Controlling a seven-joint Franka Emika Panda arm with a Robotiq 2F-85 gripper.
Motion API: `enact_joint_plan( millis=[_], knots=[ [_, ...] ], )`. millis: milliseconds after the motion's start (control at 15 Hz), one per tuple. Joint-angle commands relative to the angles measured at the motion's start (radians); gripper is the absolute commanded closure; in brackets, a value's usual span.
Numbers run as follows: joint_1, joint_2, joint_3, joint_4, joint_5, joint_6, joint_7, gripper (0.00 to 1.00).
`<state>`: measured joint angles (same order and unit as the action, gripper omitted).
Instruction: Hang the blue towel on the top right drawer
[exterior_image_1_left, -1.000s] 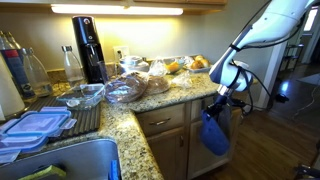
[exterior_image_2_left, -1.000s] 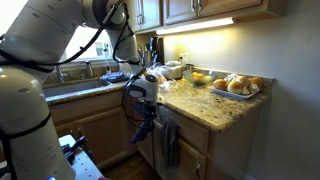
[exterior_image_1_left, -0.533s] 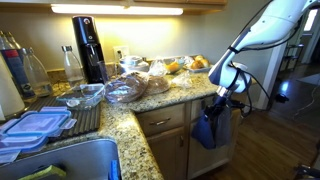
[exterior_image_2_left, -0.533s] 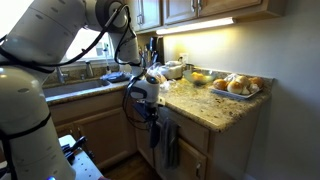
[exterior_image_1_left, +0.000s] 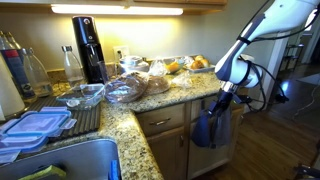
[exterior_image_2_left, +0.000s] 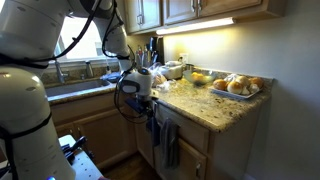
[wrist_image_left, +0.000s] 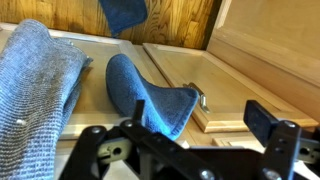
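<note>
The blue towel (wrist_image_left: 150, 100) is draped over the top right drawer (wrist_image_left: 232, 88), covering part of its front beside the dark pull (wrist_image_left: 201, 98). In both exterior views the towel (exterior_image_1_left: 207, 128) (exterior_image_2_left: 155, 124) hangs down below the granite counter edge. My gripper (wrist_image_left: 185, 140) is open, its pads (wrist_image_left: 270, 122) spread wide with nothing between them. It sits just off the cloth in the wrist view. In both exterior views the gripper (exterior_image_1_left: 222, 97) (exterior_image_2_left: 148, 102) is just above the towel's top.
A lighter grey towel (wrist_image_left: 35, 95) (exterior_image_2_left: 171, 145) hangs beside the blue one. The counter (exterior_image_1_left: 150, 100) holds bowls, bagged bread and fruit, with a sink (exterior_image_1_left: 70, 160) and stacked lids (exterior_image_1_left: 35, 125) nearer the camera. Wooden floor (exterior_image_1_left: 280, 130) lies beyond the cabinets.
My gripper has gone from shut on the blue towel to open and let it go. The towel now hangs bunched on the drawer, and the arm has lifted slightly away.
</note>
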<state>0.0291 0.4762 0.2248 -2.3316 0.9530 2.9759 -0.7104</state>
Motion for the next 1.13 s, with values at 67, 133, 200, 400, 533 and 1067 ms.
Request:
enact_joint_plan(
  millis=[67,133,200,400,533,1067],
  knots=[
    [0.153,-0.179,-0.128,-0.156,-0.162,-0.015,0.197,0.0],
    [0.181,-0.2,-0.152,-0.167,-0.198,-0.021,0.235,0.0],
    [0.214,-0.218,-0.182,-0.178,-0.239,-0.014,0.276,0.0],
    [0.215,-0.257,-0.189,-0.205,-0.457,0.012,0.444,0.0],
    [0.214,-0.284,-0.201,-0.211,-0.613,-0.002,0.566,0.0],
    [0.164,-0.265,-0.149,-0.164,-0.762,-0.003,0.688,0.0]
  ],
)
